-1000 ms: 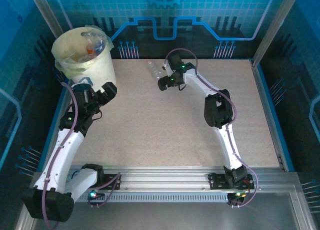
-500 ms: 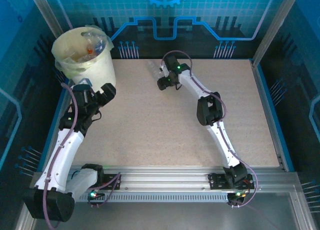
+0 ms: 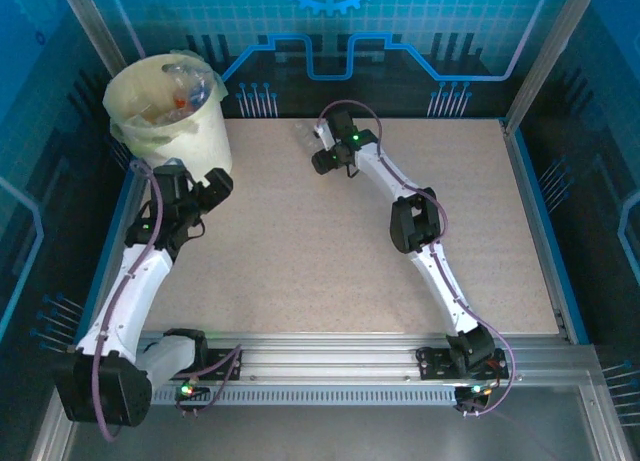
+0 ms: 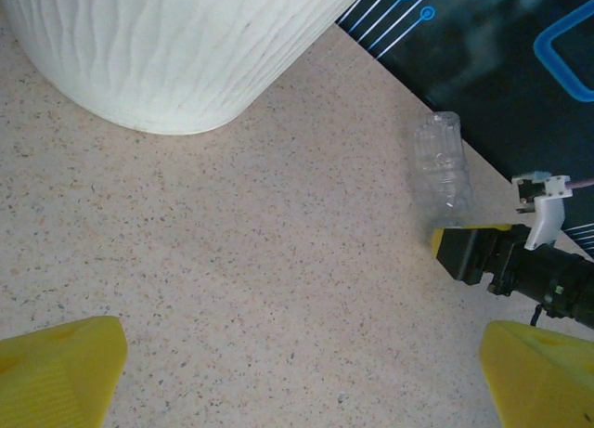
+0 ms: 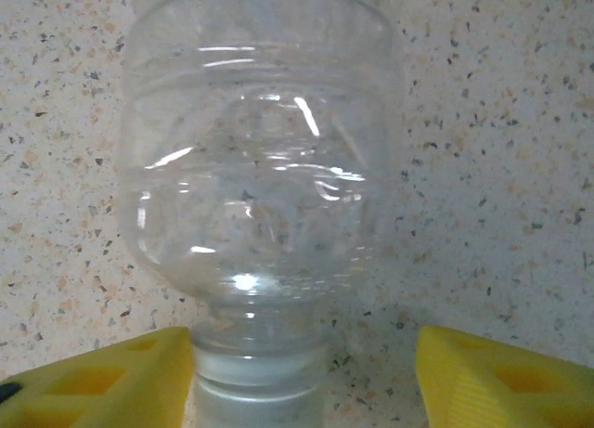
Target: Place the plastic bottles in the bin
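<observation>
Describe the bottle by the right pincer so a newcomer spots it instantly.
From the big cream-white bin at far left, look right along the back edge. A clear, unlabelled ribbed bottle lies there, neck between the yellow fingers of the open right pincer. The other bottles are inside the bin; this one is on the tabletop.

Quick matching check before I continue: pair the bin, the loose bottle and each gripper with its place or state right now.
1. bin
2. clear bottle
3. left gripper
4. right gripper

A. open, fingers either side of the bottle's neck
B. standing at the far-left corner
C. open over the table, beside the bin's base
D. lying near the far edge

Pairs: 1-B, 2-D, 3-C, 4-A
</observation>
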`<state>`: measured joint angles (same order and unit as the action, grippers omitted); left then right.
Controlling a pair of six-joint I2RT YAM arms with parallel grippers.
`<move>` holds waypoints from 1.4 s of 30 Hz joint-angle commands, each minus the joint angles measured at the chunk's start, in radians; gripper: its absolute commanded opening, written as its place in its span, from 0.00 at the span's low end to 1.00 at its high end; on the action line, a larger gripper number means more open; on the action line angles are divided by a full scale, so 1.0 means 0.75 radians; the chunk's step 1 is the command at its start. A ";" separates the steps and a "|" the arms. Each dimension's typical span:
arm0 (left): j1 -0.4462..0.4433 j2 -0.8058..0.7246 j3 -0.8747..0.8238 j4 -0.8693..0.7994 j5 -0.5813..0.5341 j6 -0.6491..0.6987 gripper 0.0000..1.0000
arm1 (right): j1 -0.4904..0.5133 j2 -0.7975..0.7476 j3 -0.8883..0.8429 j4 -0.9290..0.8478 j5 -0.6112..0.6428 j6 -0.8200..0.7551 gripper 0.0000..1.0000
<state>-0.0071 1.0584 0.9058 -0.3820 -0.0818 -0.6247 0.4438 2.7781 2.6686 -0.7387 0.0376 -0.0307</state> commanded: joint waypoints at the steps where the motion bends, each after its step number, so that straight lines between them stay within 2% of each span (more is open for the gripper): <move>1: 0.017 0.030 0.000 0.041 0.003 0.031 0.99 | -0.009 0.036 0.055 -0.009 -0.015 -0.030 0.60; 11: 0.026 0.063 0.003 0.060 0.024 0.025 0.99 | -0.007 0.053 0.090 -0.065 -0.093 -0.071 0.41; 15: 0.026 0.065 -0.003 0.076 0.097 0.010 0.99 | -0.001 -0.005 0.018 -0.096 -0.077 -0.068 0.34; 18: 0.026 0.081 -0.003 0.111 0.199 -0.017 0.99 | 0.003 -0.129 -0.149 -0.052 -0.061 -0.069 0.28; 24: 0.014 0.129 -0.046 0.223 0.376 -0.111 0.99 | 0.007 -0.409 -0.502 0.053 -0.056 -0.045 0.23; 34: -0.076 0.263 -0.065 0.371 0.524 -0.207 0.99 | 0.034 -0.916 -1.170 0.292 -0.087 -0.003 0.17; 39: -0.124 0.335 -0.115 0.622 0.648 -0.316 0.99 | 0.045 -1.173 -1.477 0.390 -0.148 0.060 0.16; 42: -0.158 0.367 -0.124 0.724 0.674 -0.355 0.99 | 0.064 -1.313 -1.629 0.428 -0.154 0.108 0.16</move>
<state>-0.1036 1.3125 0.8307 0.0284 0.3546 -0.8368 0.4732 1.8835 1.5227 -0.4843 -0.0425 -0.0017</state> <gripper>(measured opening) 0.989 0.295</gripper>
